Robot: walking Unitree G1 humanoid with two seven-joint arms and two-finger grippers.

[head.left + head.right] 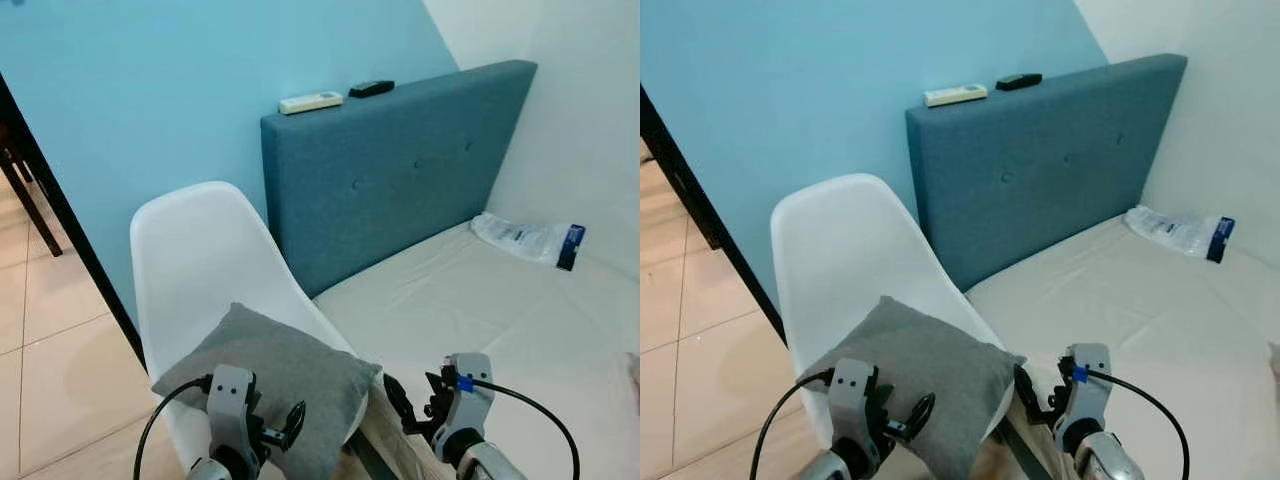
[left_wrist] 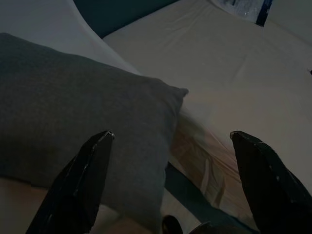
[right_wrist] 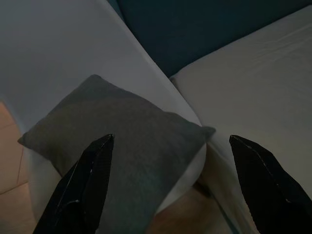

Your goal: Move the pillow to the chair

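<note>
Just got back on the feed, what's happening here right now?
The grey pillow lies on the seat of the white chair, beside the bed. Both grippers are open and hold nothing: the left gripper hovers near the pillow, the right gripper just by it on the bed side. The pillow looks delivered.

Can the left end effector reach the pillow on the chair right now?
Probably yes: the left end effector is open just above the grey pillow on the white chair, with nothing between them.
</note>
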